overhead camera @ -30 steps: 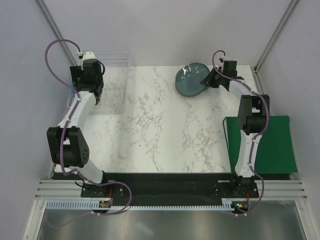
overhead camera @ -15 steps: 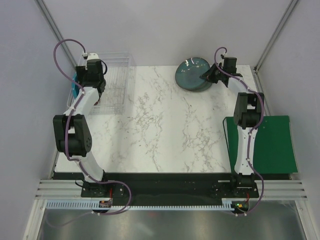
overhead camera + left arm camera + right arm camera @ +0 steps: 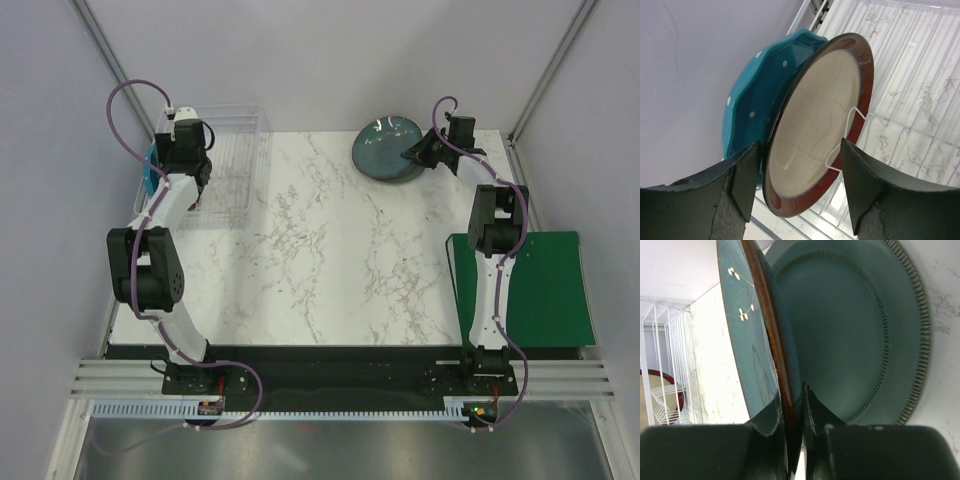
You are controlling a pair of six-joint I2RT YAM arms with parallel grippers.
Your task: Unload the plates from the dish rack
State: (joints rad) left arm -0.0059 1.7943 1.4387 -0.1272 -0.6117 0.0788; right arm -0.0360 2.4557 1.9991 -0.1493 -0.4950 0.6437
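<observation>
Greyish-blue plate (image 3: 747,340) in R gripper (image 3: 792,392), tilted over grey-green plate (image 3: 850,340).

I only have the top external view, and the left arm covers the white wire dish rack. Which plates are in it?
Observer: Two, standing on edge in the white wire dish rack: a brown-rimmed plate with a cream centre and, behind it, a turquoise plate with white specks.
Operator: Is the left gripper on one?
Observer: The left gripper is open, with the brown-rimmed plate's edge between its fingers.
Operator: Is the right gripper holding anything?
Observer: Yes. The right gripper is shut on the rim of a greyish-blue plate, tilted over a dull grey-green plate lying flat on the marble table.
</observation>
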